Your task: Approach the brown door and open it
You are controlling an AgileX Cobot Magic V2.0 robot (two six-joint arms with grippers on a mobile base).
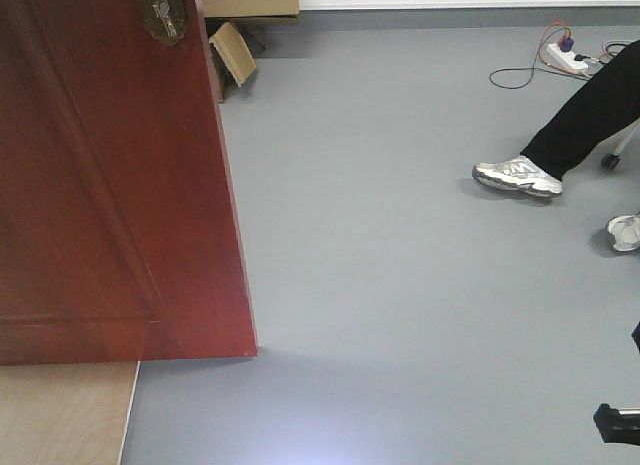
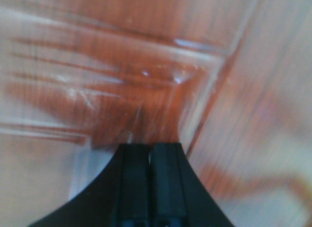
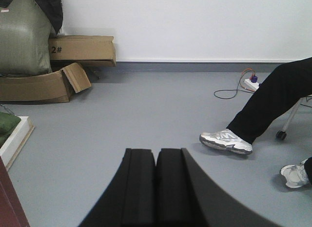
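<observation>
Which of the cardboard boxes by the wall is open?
The low box on the floor, with its flap hanging outward. The box marked "2#" behind it is shut.

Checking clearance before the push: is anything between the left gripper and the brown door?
Nothing visible. The left gripper, fingers together, points straight at the glossy brown door, which fills its view close up. Whether they touch cannot be told.
</observation>
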